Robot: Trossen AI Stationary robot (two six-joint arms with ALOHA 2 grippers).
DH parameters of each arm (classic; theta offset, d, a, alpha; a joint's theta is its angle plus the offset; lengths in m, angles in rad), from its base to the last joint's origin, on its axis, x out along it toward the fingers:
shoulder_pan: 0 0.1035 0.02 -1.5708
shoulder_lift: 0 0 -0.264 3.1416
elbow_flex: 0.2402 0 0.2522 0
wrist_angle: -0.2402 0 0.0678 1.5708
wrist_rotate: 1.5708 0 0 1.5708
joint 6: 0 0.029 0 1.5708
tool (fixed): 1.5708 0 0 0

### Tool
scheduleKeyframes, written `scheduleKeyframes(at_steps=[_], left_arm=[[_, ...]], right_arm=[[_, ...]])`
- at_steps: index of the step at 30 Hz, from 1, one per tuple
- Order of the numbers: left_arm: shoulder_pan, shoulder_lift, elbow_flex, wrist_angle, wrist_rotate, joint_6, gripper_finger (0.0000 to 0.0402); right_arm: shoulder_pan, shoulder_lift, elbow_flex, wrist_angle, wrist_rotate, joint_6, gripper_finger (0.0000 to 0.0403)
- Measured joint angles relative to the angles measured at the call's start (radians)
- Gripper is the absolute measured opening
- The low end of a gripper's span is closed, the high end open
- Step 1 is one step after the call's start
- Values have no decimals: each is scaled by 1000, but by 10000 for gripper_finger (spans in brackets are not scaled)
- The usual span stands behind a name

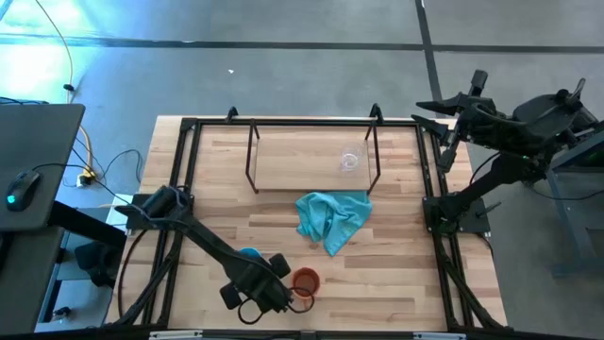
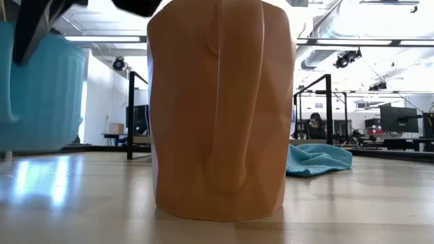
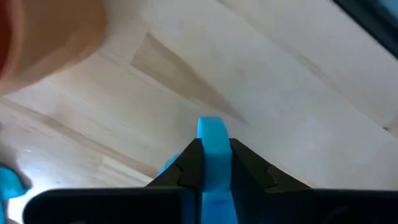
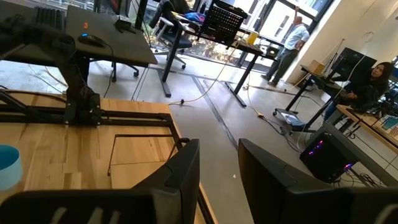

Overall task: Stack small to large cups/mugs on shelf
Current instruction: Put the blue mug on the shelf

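The blue mug [image 1: 249, 255] shows at the low view's left [image 2: 34, 88], where its base appears to be clear of the table. My left gripper [image 3: 213, 149] is near the table's near edge [image 1: 264, 280] and is shut on the blue mug. The orange-brown mug [image 1: 305, 280] stands upright on the table just right of it and fills the low view [image 2: 217, 108], its handle toward the camera. The small clear glass cup [image 1: 350, 161] stands inside the outline of the black wire shelf [image 1: 253, 156]. My right gripper [image 4: 219, 155] is open and waits off the table's far right corner [image 1: 439, 118]. My left gripper pinches a narrow blue part of the mug [image 3: 212, 127] between its two fingers; whether this is the handle or the rim wall I cannot tell. The fingers [image 2: 37, 27] come at it from above, pointing down. The mug hangs below them, apparently lifted clear.
A crumpled teal cloth [image 1: 332, 219] lies mid-table, in front of the shelf, and shows at the low view's right [image 2: 317, 159]. Black rails [image 1: 179, 189] run along the table's left and right sides. Bare wood lies between the orange-brown mug and the cloth. People sit at desks beyond the table.
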Motion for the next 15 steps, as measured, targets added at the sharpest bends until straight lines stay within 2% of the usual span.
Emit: scheduleKeyframes(at_steps=[7, 15], left_arm=[[47, -89, 2, -22, 26, 6, 39], [143, -109, 132, -157, -52, 64, 39]], right_arm=[[0, 0, 0, 0, -23, 0, 101], [0, 0, 0, 0, -35, 0, 101]])
